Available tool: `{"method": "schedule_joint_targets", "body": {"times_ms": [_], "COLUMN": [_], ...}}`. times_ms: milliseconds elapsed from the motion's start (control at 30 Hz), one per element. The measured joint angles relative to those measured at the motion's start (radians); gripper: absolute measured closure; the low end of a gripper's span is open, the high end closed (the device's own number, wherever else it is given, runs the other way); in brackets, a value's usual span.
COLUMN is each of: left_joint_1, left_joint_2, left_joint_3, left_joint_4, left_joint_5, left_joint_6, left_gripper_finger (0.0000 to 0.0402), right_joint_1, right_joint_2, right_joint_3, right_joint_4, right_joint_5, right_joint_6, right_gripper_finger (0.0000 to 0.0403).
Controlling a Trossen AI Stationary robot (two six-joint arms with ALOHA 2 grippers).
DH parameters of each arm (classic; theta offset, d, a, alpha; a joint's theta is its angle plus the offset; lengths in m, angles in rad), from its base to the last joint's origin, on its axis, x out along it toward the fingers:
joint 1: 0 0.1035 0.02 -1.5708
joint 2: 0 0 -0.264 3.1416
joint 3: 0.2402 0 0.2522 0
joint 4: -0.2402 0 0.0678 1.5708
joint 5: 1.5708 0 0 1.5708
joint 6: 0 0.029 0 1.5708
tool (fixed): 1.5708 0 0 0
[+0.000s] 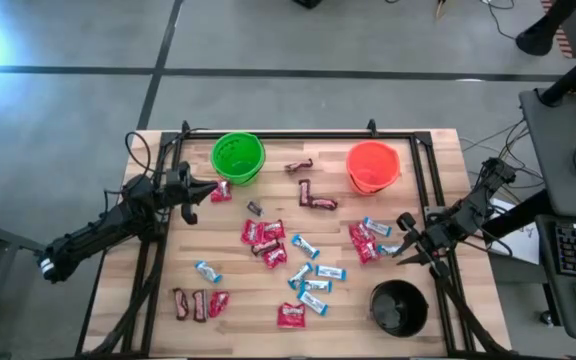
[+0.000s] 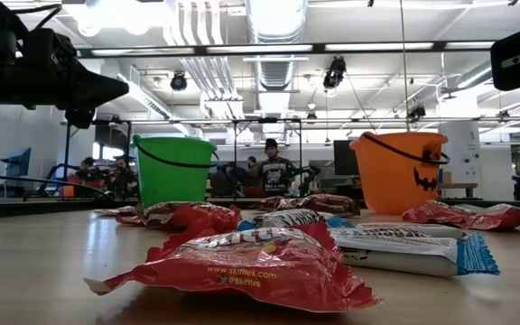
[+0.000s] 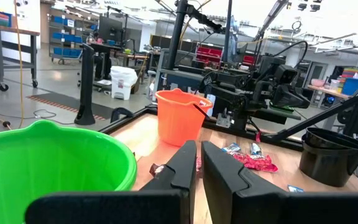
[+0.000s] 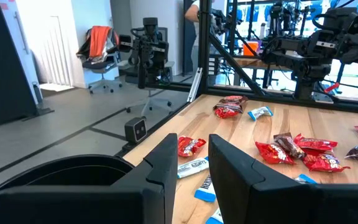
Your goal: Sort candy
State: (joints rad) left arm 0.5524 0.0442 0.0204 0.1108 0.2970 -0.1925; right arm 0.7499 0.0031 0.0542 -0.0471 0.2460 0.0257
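The candy lies scattered flat on the wooden table: red packets [image 1: 263, 233], light-blue-and-white bars [image 1: 313, 285] and dark brown bars [image 1: 315, 197]. Further pieces [image 1: 198, 303] lie at the near left. My left gripper [image 1: 213, 190] hovers level and shut, just beside the green bucket [image 1: 237, 157], above a red packet [image 1: 221, 191]. It holds nothing. My right gripper [image 1: 406, 240] hovers level at the table's right side. It stands between the orange bucket [image 1: 373, 166] and the black bucket [image 1: 399, 308]. Its fingers [image 4: 163, 165] are a little apart, with nothing between them.
The green and orange buckets stand upright at the far side, the black bucket at the near right corner. A dark frame [image 1: 298, 133] runs around the tabletop. In the low view a red packet [image 2: 251, 262] fills the foreground. People sit in the room behind the table [image 2: 273, 167].
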Motion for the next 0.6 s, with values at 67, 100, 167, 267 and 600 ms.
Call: {"method": "schedule_joint_targets", "body": {"times_ms": [67,100,167,267,600], "left_joint_1": [0.0,0.0,0.0,0.0,0.0], "left_joint_2": [0.0,0.0,0.0,0.0,0.0], "left_joint_3": [0.0,0.0,0.0,0.0,0.0], "left_joint_4": [0.0,0.0,0.0,0.0,0.0], "left_joint_5": [0.0,0.0,0.0,0.0,0.0], "left_joint_6": [0.0,0.0,0.0,0.0,0.0], "left_gripper_finger": [0.0393,0.0393,0.0393,0.0393,0.0393], "right_joint_1": [0.0,0.0,0.0,0.0,0.0], "right_joint_2": [0.0,0.0,0.0,0.0,0.0], "right_joint_3": [0.0,0.0,0.0,0.0,0.0], "right_joint_4": [0.0,0.0,0.0,0.0,0.001], "right_joint_5": [0.0,0.0,0.0,0.0,0.013], "right_joint_6": [0.0,0.0,0.0,0.0,-0.001], "right_gripper_finger": [0.0323,0.0323,0.0323,0.0323,0.0323]}}
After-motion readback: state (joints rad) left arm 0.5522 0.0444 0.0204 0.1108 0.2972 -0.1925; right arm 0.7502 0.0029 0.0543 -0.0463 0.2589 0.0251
